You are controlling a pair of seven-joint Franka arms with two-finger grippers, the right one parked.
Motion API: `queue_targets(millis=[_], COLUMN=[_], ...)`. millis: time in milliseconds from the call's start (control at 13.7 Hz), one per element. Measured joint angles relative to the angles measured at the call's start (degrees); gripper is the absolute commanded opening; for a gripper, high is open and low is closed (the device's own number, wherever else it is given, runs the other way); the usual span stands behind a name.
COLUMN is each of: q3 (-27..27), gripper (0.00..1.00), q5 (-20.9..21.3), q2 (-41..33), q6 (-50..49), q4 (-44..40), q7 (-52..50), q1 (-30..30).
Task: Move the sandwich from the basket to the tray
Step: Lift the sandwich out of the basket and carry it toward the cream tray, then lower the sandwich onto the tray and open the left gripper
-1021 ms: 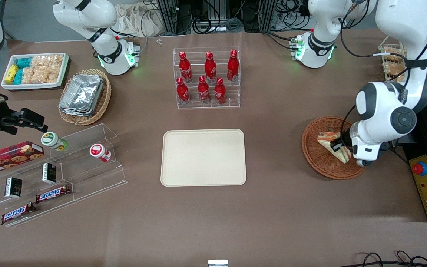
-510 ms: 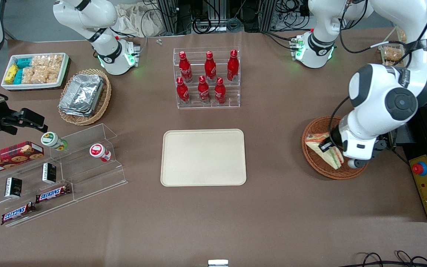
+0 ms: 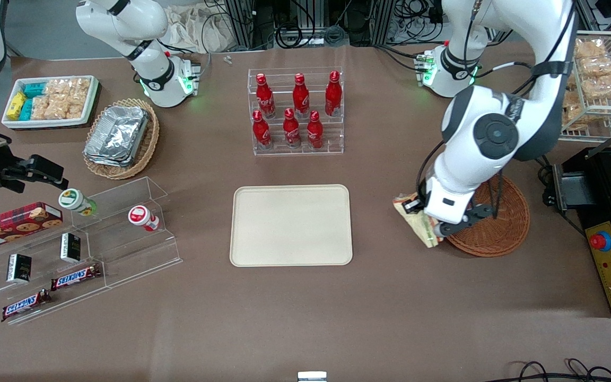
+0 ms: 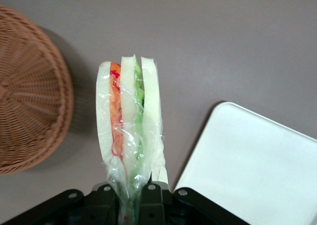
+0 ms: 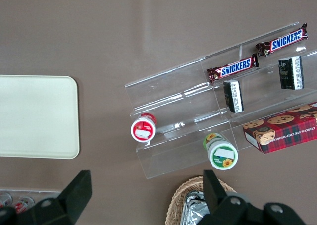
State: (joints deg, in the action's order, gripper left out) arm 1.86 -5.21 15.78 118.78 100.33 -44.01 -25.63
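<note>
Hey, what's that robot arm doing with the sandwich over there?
It is carrying it. The gripper is shut on the wrapped sandwich and holds it in the air over the bare table, between the round basket and the tray. The basket has nothing in it now, and nothing lies on the tray yet. The likely next move is to bring the sandwich over the tray and set it down there.

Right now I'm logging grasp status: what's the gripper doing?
Gripper: shut on the sandwich, held above the table between basket and tray.
</note>
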Motion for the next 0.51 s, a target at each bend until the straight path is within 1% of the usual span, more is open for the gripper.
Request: queue_targets(millis=[219,510], q3=[-0.27,-0.36], gripper=[0.04,0.04], q5=[-0.01,-0.01], q2=[3.21,9.94], q6=[1.87,1.92], q4=[-2.26,-7.53], q7=[0.00,-0.06], q1=[-3.64,-7.99])
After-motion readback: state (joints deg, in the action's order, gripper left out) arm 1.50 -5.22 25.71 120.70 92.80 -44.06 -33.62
